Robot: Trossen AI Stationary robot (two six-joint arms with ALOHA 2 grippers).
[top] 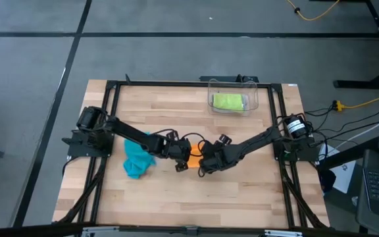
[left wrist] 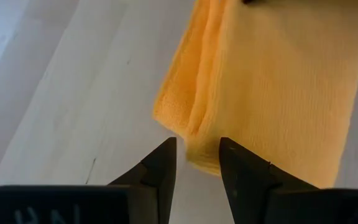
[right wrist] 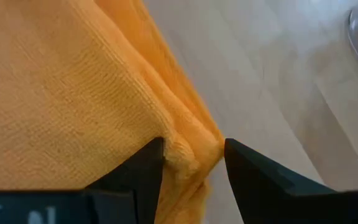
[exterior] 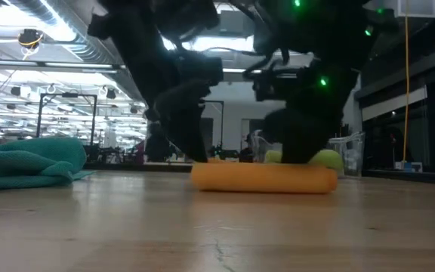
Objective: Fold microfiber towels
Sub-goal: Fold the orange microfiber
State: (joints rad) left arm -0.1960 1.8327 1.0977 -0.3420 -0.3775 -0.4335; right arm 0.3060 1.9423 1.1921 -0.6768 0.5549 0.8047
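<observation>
The teal towel (top: 137, 158) lay crumpled toward the counter's (top: 242, 191) left edge. Mid-counter, the left tool (top: 184, 160) and right tool (top: 202, 162) were each part open at an end of the folded orange towel (top: 193, 153).

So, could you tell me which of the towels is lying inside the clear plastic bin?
The lime green towel: it lies folded inside the clear bin at the table's far side. The orange towel is between the two grippers at mid-table, and the teal towel lies crumpled on the bare wood.
</observation>
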